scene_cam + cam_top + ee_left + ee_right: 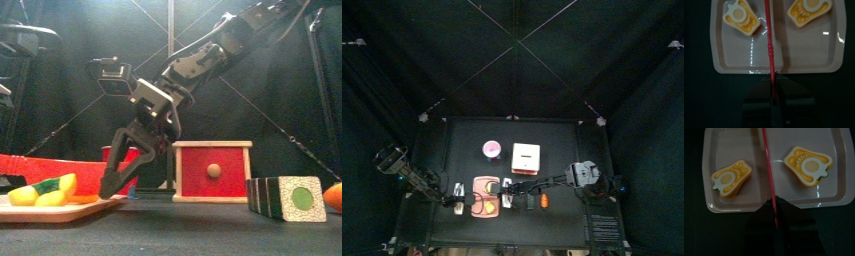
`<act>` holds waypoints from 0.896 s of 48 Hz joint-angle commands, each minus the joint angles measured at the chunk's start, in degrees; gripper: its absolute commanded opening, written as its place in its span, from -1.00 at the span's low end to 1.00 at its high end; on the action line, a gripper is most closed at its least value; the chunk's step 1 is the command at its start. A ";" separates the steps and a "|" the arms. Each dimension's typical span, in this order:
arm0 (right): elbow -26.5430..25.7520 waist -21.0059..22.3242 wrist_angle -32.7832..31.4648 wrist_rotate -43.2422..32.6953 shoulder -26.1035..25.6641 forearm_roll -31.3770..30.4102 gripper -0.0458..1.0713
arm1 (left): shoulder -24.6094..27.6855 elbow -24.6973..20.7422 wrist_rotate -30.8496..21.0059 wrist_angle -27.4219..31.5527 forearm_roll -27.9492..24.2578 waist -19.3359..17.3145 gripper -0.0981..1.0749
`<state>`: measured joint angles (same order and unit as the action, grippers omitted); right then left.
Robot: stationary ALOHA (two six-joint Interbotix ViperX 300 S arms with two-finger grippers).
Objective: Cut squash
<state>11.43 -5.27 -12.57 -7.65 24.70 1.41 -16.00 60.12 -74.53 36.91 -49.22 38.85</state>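
The squash lies in two yellow halves [731, 177] [807, 164] apart on a pale tray [751, 198]. My right gripper [773, 202] hangs over the tray's edge, shut on a thin red knife [767, 163] whose blade runs between the halves. In the front view this gripper [120, 185] points down beside the squash [47, 188]. From the opposite side, the left wrist view shows both halves [739, 17] [807, 11] on the tray [804, 50]. There too a thin red blade [769, 45] runs out from my left gripper [774, 76], whose jaws stand together on it.
A red wooden box with a knob [211, 170] stands behind the tray, with a pink cup [490, 149] next to it. A dark block with a green spot [287, 197] and an orange carrot [334, 195] lie to the right. A red thing [40, 165] sits at the left.
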 commanded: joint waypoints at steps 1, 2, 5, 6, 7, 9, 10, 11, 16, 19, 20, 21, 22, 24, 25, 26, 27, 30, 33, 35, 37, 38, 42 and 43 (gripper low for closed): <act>-0.35 0.18 0.26 -0.09 -4.31 0.00 -0.62 | -1.76 -2.46 0.09 0.53 -1.14 -0.09 -0.18; -0.26 0.18 0.26 -0.09 -4.48 0.00 -0.62 | -2.02 -2.64 0.18 0.53 -1.41 -0.18 -0.18; 0.09 0.18 0.26 0.00 -5.27 -0.09 -0.62 | -3.08 -3.08 0.70 0.62 -1.76 -0.18 -0.18; 0.18 0.18 0.26 0.00 -5.45 -0.09 -0.62 | -3.52 -3.16 0.79 0.70 -1.76 -0.18 -0.18; 0.26 0.18 0.35 0.00 -5.71 -0.18 -0.62 | -3.96 -3.16 0.88 0.79 -1.85 -0.18 -0.18; 0.35 0.18 0.44 0.00 -6.06 -0.26 -0.61 | -5.10 -3.08 0.88 0.88 -1.93 -0.18 -0.18; 0.35 0.26 0.53 0.00 -6.33 -0.26 -0.60 | -5.62 -2.99 0.97 0.88 -2.02 -0.26 -0.18; 0.35 0.26 0.44 0.00 -6.42 -0.26 -0.60 | -6.24 -2.90 1.05 0.88 -1.93 -0.26 -0.18; -0.09 0.18 0.53 0.35 -7.29 -0.26 -0.51 | -10.46 -2.46 0.97 1.23 -2.11 -0.35 -0.18; -0.35 0.18 0.44 0.26 -7.91 -0.35 -0.40 | -13.71 -2.02 0.79 1.58 -2.02 -0.44 -0.18; -0.44 0.18 0.26 0.26 -8.09 -0.44 -0.36 | -14.68 -1.85 0.62 1.67 -2.02 -0.53 -0.18; -0.44 0.18 0.26 0.18 -8.26 -0.53 -0.32 | -15.56 -1.67 0.35 1.67 -2.02 -0.53 -0.18; -0.44 0.18 0.18 0.09 -8.44 -0.62 -0.29 | -16.35 -1.41 0.18 1.67 -2.11 -0.53 -0.18; -0.26 0.18 0.18 0.09 -8.61 -0.79 -0.22 | -17.75 -0.70 -0.09 1.41 -2.02 -0.70 -0.18; -0.18 0.18 0.18 0.00 -8.79 -0.97 -0.17 | -18.54 -0.26 -0.18 1.32 -1.93 -0.97 -0.18; -0.09 0.18 0.18 0.00 -8.88 -1.05 -0.13 | -18.90 0.18 -0.18 1.32 -1.93 -1.14 -0.18; 0.00 0.26 0.18 0.00 -8.88 -1.05 -0.10 | -19.16 0.62 -0.26 1.23 -1.85 -1.32 -0.18; 0.26 0.18 0.18 0.00 -8.96 -1.23 0.00 | -19.51 2.02 -0.53 1.23 -1.41 -1.76 -0.18; 0.26 0.18 0.18 -0.09 -8.96 -1.23 0.07 | -19.51 2.90 -0.44 1.14 -1.41 -2.64 -0.18; 0.26 0.18 0.26 -0.18 -8.96 -1.14 0.11 | -19.42 3.16 -0.26 1.05 -1.41 -3.16 -0.18; 0.26 0.18 0.26 -0.18 -9.05 -0.88 0.13 | -19.60 3.34 -0.09 0.88 -1.49 -3.60 -0.18; 0.35 0.18 0.26 -0.18 -9.05 -0.88 0.14 | -19.60 3.34 -0.09 0.79 -1.58 -3.87 -0.18; 0.62 0.09 0.62 -0.18 -9.14 -0.88 0.14 | -19.60 3.16 -0.09 0.18 -2.37 -4.31 -0.18; 0.62 0.09 0.70 -0.18 -9.23 -0.88 0.14 | -19.60 3.16 -0.09 0.00 -2.55 -4.39 -0.18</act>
<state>12.66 -4.83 -12.66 -7.91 18.90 0.35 -35.51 64.07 -74.53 37.44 -50.71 35.33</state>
